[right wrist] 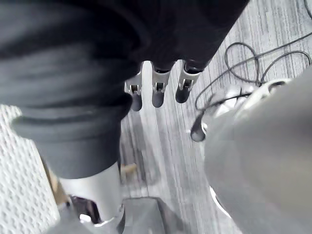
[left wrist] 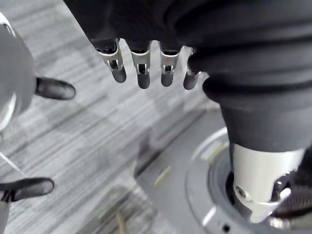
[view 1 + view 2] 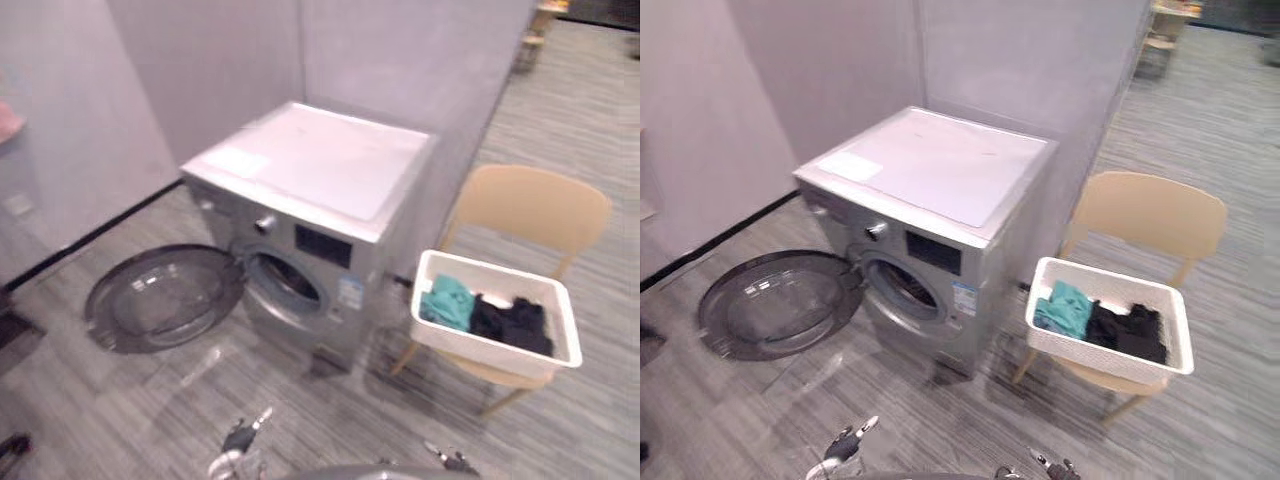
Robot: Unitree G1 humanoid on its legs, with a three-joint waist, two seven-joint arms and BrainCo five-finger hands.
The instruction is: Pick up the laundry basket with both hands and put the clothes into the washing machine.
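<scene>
left eye view: white plastic laundry basket (image 3: 478, 347) is sitting on tan wooden chair (image 3: 530, 205) beside silver washing machine (image 3: 320, 170); left hand (image 2: 141, 68) and right hand (image 1: 157, 92) are hanging slack-fingered, empty.

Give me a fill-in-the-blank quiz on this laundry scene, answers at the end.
The white laundry basket sits on a tan ____.
The round door of the washing machine is swung ____.
In the basket, a teal garment lies beside ____ clothes.
The left hand and right hand hold ____.
Missing words: chair; open; black; nothing.

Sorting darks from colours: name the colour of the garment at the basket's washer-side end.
Teal; the garment shows best in the left eye view.
</scene>
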